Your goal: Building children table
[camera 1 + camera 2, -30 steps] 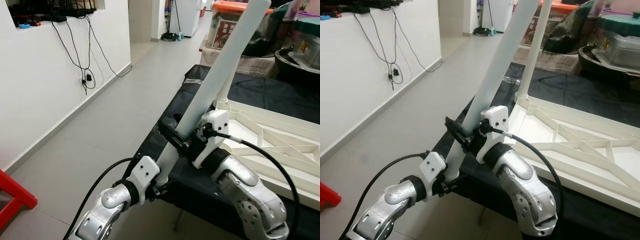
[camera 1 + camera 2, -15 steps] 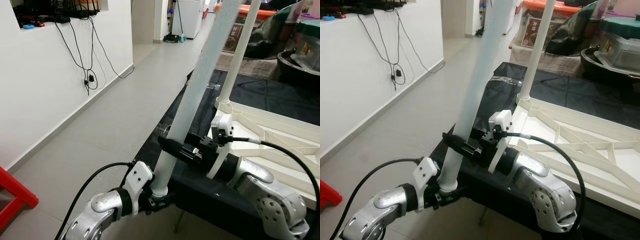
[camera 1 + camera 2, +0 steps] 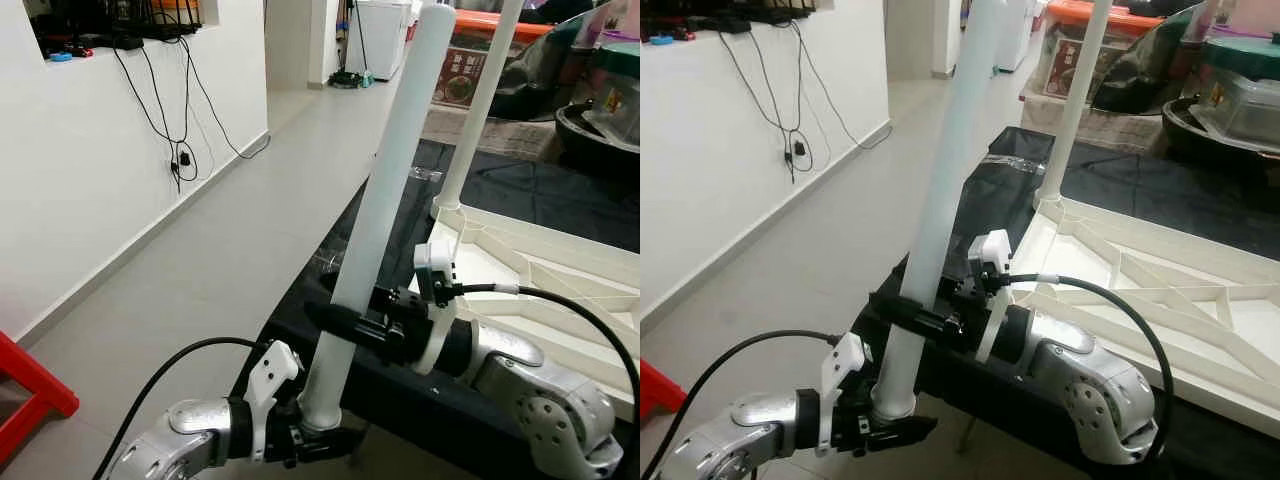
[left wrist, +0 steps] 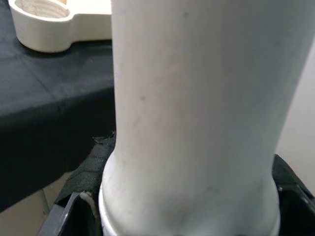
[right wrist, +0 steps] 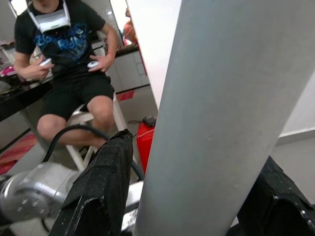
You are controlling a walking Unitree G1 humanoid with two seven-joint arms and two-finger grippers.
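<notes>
Both arms reach forward to one white leg (image 3: 385, 190), which stands nearly upright, leaning a little to the right at its top. The left pincer (image 3: 315, 440) is closed on the leg's bottom end, low and close to the robot, its silver forearm coming in from the lower left with a black cable looping behind it. The right pincer (image 3: 345, 322) is open around the leg higher up; its arm bends in from the right, wrist turned so the fingers point left across the leg.

The leg is held over the near edge of a black-covered table (image 3: 520, 190). On the table lies the white tabletop (image 3: 560, 290), underside up with its ribs showing, and a second leg (image 3: 478, 105) already stands upright in its far corner.

The left wrist view shows the leg's collared end between the black fingers (image 4: 83, 177), and an empty threaded socket (image 4: 39, 19) of the tabletop on the black cloth. The right wrist view looks back past the leg to a seated person (image 5: 69, 64) holding controllers, and a red stool (image 5: 147, 142).
</notes>
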